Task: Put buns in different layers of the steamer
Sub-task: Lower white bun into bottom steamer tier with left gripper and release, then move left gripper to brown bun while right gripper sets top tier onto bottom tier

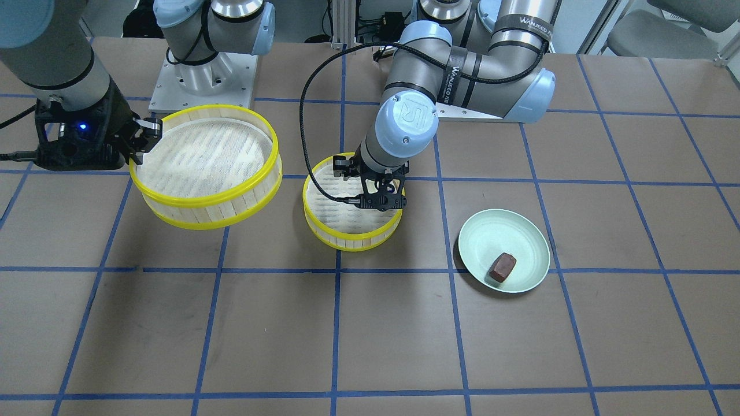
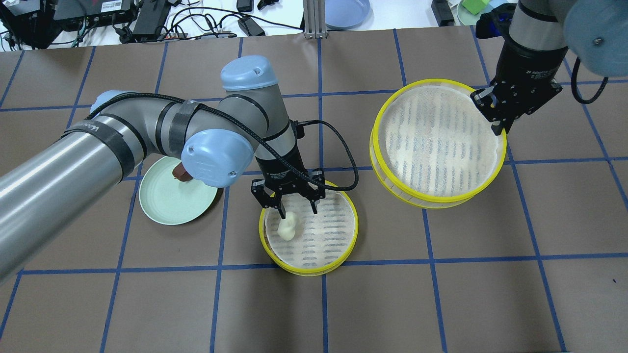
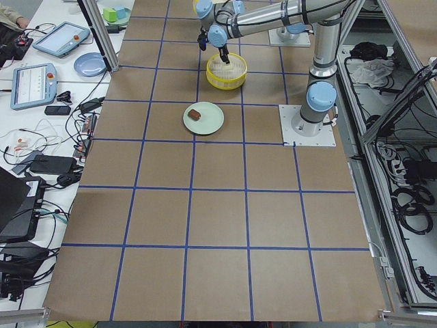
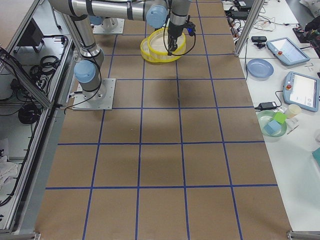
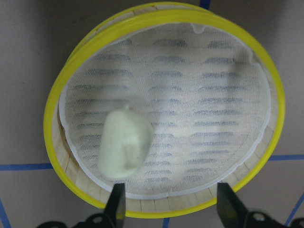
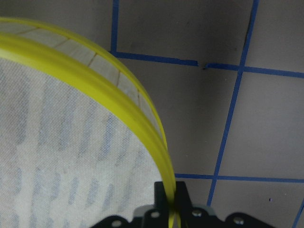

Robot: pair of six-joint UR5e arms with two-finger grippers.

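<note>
The steamer is split into its two layers. The lower tier (image 2: 314, 269) stands on the table and holds the cream-white bun (image 2: 287, 229), which also shows in the left wrist view (image 5: 124, 145). My left gripper (image 2: 298, 213) hangs open just above that tier, with its fingers (image 5: 116, 204) clear of the bun. My right gripper (image 2: 495, 125) is shut on the rim of the upper tier (image 2: 436, 198) and holds it lifted and tilted off to the side; the tier is empty. The reddish-brown bun (image 1: 502, 267) lies on the pale green plate (image 1: 509, 237).
The plate (image 2: 167, 201) lies partly under my left arm's wrist. The arm bases stand at the robot's edge of the table. A blue dish (image 2: 346, 10), cables and devices lie beyond the far edge. The brown table has a blue tape grid.
</note>
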